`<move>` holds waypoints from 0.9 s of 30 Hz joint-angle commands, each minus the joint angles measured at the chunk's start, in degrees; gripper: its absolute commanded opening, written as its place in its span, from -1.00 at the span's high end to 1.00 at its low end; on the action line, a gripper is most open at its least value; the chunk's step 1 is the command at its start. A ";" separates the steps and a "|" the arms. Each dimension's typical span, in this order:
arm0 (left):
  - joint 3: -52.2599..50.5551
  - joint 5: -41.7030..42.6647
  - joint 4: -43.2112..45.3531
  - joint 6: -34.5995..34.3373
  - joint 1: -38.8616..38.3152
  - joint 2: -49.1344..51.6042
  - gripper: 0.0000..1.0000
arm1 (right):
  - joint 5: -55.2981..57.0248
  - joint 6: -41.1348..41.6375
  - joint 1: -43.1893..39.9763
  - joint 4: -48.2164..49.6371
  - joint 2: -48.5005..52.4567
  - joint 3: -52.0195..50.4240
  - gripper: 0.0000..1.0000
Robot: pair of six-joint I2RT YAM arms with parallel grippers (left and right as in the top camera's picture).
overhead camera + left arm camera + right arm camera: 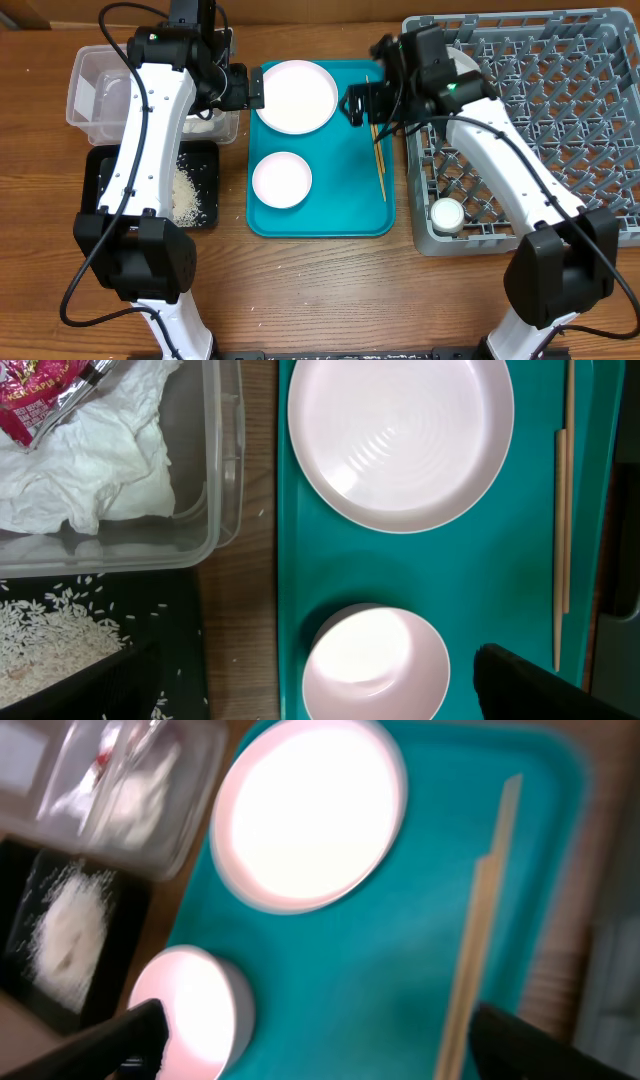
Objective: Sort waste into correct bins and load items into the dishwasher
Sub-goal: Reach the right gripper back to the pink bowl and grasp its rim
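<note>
The left end effector (pixel 305 655) has its fingers wide apart and holds nothing. One finger is hard to see against the black tray (pixel 185 610). The right end effector (pixel 318 1020) is wide apart too, and its picture is blurry.

The snack wrapper (pixel 35 395) is cut off at the upper left. It lies on the tissue (pixel 90 470) in the clear tub (pixel 215 480), and its writing cannot be read. Rice (pixel 50 635) lies in the black tray.

The plate (pixel 400 440), pink bowl (pixel 375 665) and chopsticks (pixel 562 540) lie on the teal tray (pixel 500 580). The cup (pixel 447 215) sits in the grey rack (pixel 560 110), at its lower left corner.
</note>
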 commanded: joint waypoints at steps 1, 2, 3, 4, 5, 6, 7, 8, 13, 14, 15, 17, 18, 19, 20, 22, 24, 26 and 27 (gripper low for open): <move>1.31 -0.20 -0.11 -0.17 -0.24 -1.90 -1.00 | -7.06 4.57 2.25 1.36 0.26 -4.52 -0.59; 1.31 -0.20 -0.09 -0.17 -0.22 -1.90 -1.00 | -7.04 5.20 3.04 2.43 0.26 -5.95 -0.50; 1.31 -0.20 -0.11 -0.17 -0.22 -1.90 -1.00 | -6.12 6.36 3.85 3.65 0.26 -7.43 -0.38; 1.31 -0.17 -0.09 -0.17 -0.22 -1.90 -0.99 | -4.11 9.22 4.85 5.11 0.26 -9.01 -0.30; 1.31 -0.17 -0.09 -0.17 -0.22 -1.90 -1.00 | -2.14 11.93 5.68 6.49 0.26 -10.36 -0.25; 1.31 -0.20 -0.09 -0.17 -0.22 -1.90 -1.00 | 0.15 14.80 6.71 8.15 0.26 -11.93 -0.21; 1.31 -0.20 -0.09 -0.17 -0.22 -1.90 -1.00 | 2.03 16.85 7.63 9.53 0.26 -13.14 -0.21; 1.31 -0.20 -0.09 -0.17 -0.11 -1.90 -0.99 | 3.76 19.02 8.74 10.93 0.26 -14.32 -0.20; 1.31 -0.17 -0.09 -0.17 -0.13 -1.90 -0.99 | 11.76 24.17 14.14 13.03 0.66 -15.91 -0.18; 1.31 -0.17 -0.09 -0.17 -0.13 -1.90 -0.99 | 13.68 25.03 15.10 12.98 1.09 -15.91 -0.18; 1.31 -0.17 -0.09 -0.17 -0.13 -1.90 -1.00 | 14.97 25.77 15.76 12.76 1.46 -15.91 -0.18; 1.31 -0.17 -0.09 -0.17 -0.13 -1.90 -1.00 | 15.19 27.12 16.57 12.55 3.15 -15.91 -0.18; 1.31 -0.20 -0.09 -0.17 -0.13 -1.90 -1.00 | 14.73 27.65 16.72 12.52 4.04 -15.91 -0.18; 1.31 -0.20 -0.09 -0.17 -0.13 -1.90 -0.99 | 14.05 28.02 16.76 12.52 4.96 -15.91 -0.18; 1.31 -0.17 -0.09 -0.17 -0.13 -1.90 -1.00 | 13.20 28.02 16.74 12.52 5.86 -15.89 -0.15; 1.31 -0.20 -0.11 -0.17 -0.13 -1.90 -1.00 | 11.17 28.26 16.61 12.57 7.43 -15.89 -0.05; 1.31 -0.17 -0.09 -0.17 -0.13 -1.90 -1.00 | 9.77 28.24 16.26 12.63 7.93 -15.87 0.05; 1.31 -0.20 -0.09 -0.17 -0.13 -1.90 -1.00 | 9.81 28.22 16.00 12.59 7.91 -15.69 0.21; 1.31 -0.17 -0.09 -0.17 -0.13 -1.90 -1.00 | 9.84 28.22 15.87 12.13 7.91 -15.17 0.39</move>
